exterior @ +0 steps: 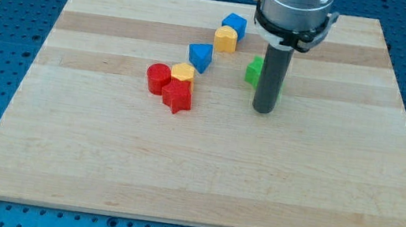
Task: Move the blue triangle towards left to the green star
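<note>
The blue triangle lies on the wooden board, left of centre near the view's top. A green block, partly hidden behind the rod so its shape is hard to make out, lies to the triangle's right. My tip rests on the board just below and right of the green block, about 90 px to the right of the blue triangle and a little lower. The rod does not touch the triangle.
A blue cube and a yellow block sit above the triangle. A red cylinder, a yellow block and a red star cluster at its lower left. The board lies on a blue perforated table.
</note>
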{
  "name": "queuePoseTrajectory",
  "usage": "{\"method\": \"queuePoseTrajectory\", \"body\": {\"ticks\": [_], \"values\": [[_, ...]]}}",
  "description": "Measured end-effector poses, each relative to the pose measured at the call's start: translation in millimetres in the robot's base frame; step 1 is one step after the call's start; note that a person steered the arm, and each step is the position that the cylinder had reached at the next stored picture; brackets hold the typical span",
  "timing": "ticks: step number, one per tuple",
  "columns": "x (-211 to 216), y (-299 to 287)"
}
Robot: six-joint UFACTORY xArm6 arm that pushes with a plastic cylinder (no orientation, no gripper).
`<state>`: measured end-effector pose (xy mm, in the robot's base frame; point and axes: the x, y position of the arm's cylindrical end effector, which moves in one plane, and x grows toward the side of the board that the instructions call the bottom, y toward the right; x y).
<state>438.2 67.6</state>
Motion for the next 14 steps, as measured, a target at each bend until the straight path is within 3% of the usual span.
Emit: {"method": "queuePoseTrajectory", "body": {"ticks": [6,12,14], "values": [[-41.2,-137.5],[-100.1,-143.1],[-83.7,-127.6]]}}
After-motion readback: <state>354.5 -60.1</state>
